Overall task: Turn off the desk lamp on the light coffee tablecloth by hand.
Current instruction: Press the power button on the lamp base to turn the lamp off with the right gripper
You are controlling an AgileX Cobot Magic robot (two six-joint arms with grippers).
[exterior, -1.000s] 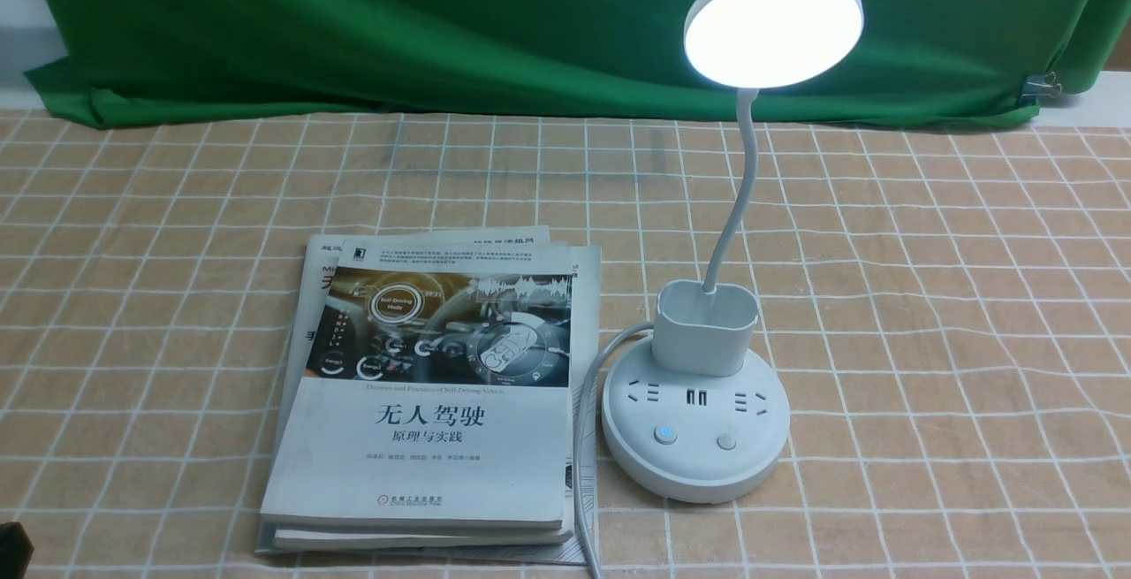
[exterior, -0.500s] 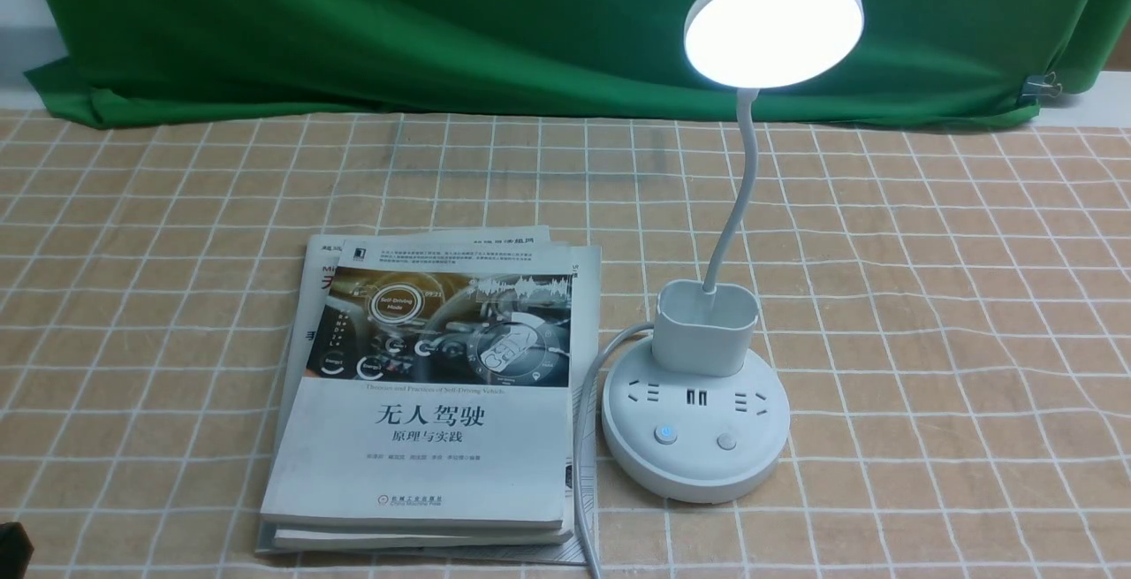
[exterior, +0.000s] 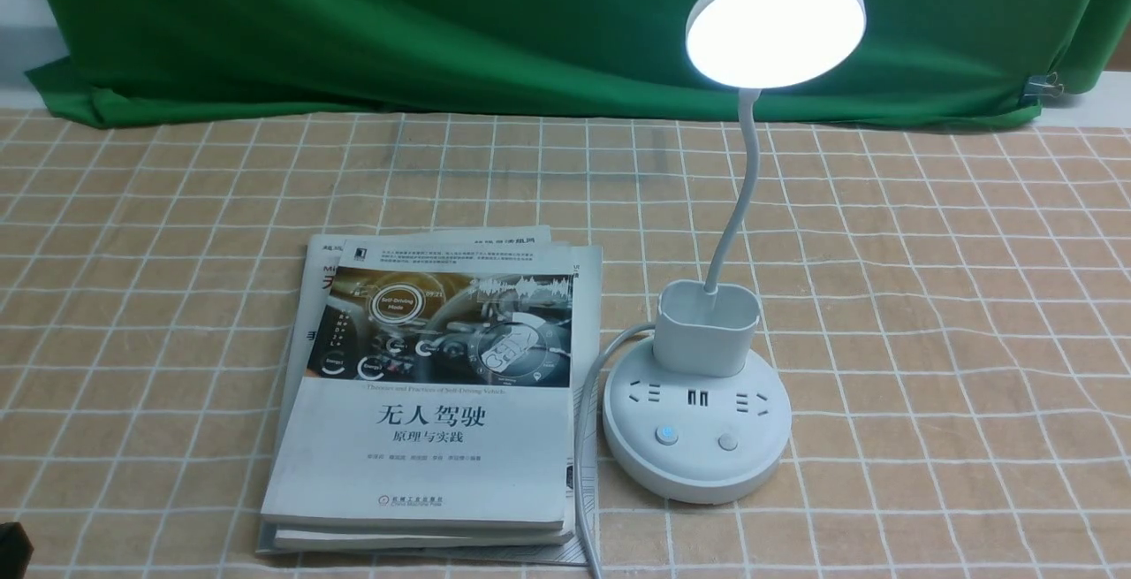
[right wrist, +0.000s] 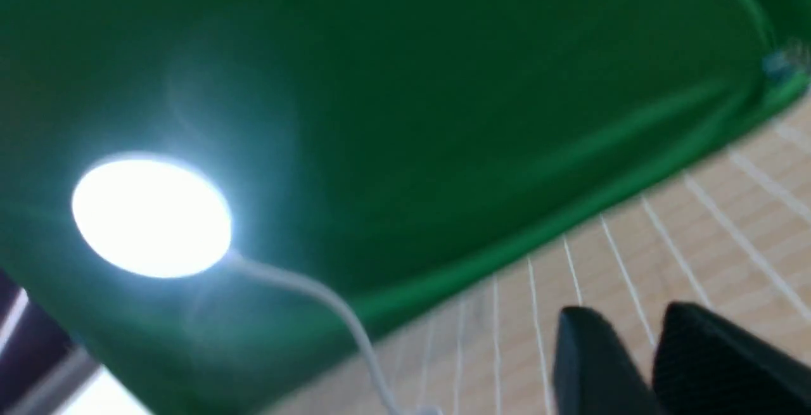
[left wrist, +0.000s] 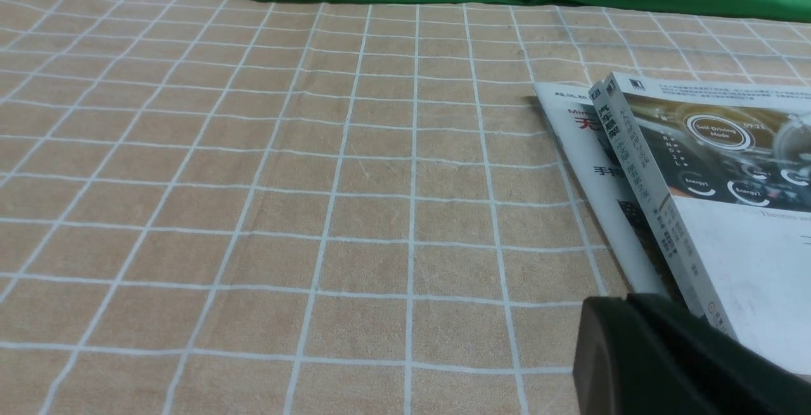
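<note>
The white desk lamp [exterior: 696, 446] stands on the light coffee tablecloth [exterior: 928, 296], right of centre. Its disc head [exterior: 775, 24] is lit, and a blue-lit button [exterior: 666, 435] and a plain button [exterior: 727, 442] sit on the base front. The right wrist view is blurred. It shows the glowing lamp head [right wrist: 151, 213] and my right gripper [right wrist: 627, 313] with a narrow gap between its black fingers, holding nothing, above the cloth. My left gripper [left wrist: 627, 298] is shut and empty, low over the cloth beside the books. Neither gripper's fingers show in the front view.
A stack of books [exterior: 433, 402] lies just left of the lamp base, and it also shows in the left wrist view [left wrist: 728, 180]. The lamp's white cord [exterior: 583, 438] runs between books and base. A green backdrop cloth [exterior: 398, 22] hangs at the back, with a metal clip [exterior: 1043, 84].
</note>
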